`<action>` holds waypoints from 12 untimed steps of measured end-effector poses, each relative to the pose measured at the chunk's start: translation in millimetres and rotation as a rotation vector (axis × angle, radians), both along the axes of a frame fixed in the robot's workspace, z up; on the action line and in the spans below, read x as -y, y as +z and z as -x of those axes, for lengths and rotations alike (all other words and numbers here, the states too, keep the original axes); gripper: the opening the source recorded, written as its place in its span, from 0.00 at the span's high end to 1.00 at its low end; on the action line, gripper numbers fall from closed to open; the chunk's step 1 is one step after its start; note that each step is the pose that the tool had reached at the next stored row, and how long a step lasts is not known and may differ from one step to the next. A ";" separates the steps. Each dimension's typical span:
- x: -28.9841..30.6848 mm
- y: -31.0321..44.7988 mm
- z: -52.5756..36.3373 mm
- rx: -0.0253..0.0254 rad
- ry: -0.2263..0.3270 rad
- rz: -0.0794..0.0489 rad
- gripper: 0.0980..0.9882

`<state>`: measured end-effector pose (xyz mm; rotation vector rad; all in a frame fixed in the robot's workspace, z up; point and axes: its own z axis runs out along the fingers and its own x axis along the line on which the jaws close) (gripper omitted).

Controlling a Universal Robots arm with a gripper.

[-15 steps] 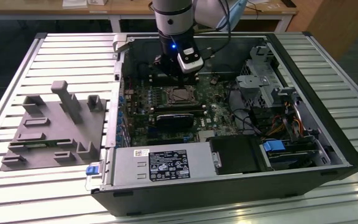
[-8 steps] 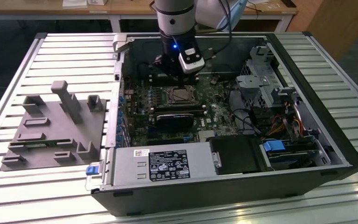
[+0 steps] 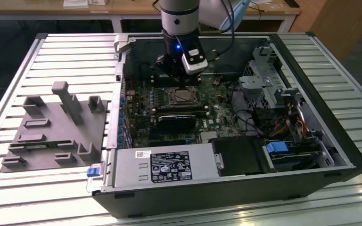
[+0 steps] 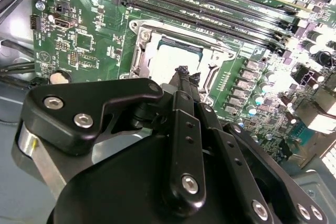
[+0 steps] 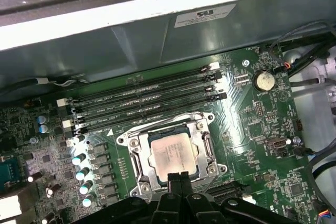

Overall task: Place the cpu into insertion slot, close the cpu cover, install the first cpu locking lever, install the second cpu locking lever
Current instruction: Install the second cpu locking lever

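Silvery cpu (image 5: 172, 153) seated in insertion slot (image 5: 137, 153), cpu cover (image 5: 206, 142) down around it. End effector (image 5: 177, 178) poised at chip's edge, fingers together, tips partly cut off; no grip on anything.

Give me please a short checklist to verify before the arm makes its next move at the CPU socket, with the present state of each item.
1. The cpu lies in the insertion slot: ok, its silvery top sits flat inside the frame in both wrist views.
2. The cpu cover is down over the chip: ok as far as visible; the metal frame lies around the chip.
3. Locking levers latched: cannot tell.
4. The gripper is at the socket: ok, its tips are together at the socket's edge, beside the chip.
5. The gripper holds something: no.
6. Memory slots beside the socket are free of the arm: ok.
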<state>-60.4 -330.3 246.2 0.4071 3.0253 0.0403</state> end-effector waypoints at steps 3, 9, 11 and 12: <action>1.7 0.0 0.0 -0.0001 0.000 0.000 1.00; 8.9 0.0 0.0 -0.0001 0.000 0.000 1.00; 11.4 0.0 0.0 -0.0001 0.000 0.000 1.00; 12.7 0.0 0.0 -0.0001 0.000 0.000 1.00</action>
